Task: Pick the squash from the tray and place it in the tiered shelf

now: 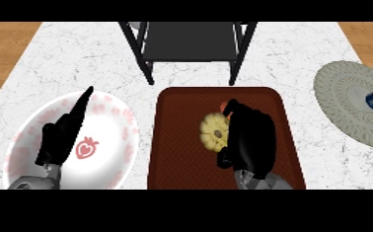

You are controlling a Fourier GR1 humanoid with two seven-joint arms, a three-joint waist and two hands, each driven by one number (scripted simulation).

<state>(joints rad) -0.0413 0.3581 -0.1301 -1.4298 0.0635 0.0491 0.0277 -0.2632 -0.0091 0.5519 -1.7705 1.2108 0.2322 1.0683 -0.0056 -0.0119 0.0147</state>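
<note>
A pale yellow scalloped squash lies on the dark red tray in the middle of the counter. My right hand is over the tray, right beside the squash on its right side, with its fingers curved along the squash's edge and the thumb near its lower side. The black tiered shelf stands at the back centre, just behind the tray. My left hand rests open, fingers straight and pointing up, over a white plate.
A white plate with pink strawberry marks sits at the left under my left hand. A grey woven round mat lies at the right edge with a small blue thing on it. Wooden floor shows beyond the marble counter's far corners.
</note>
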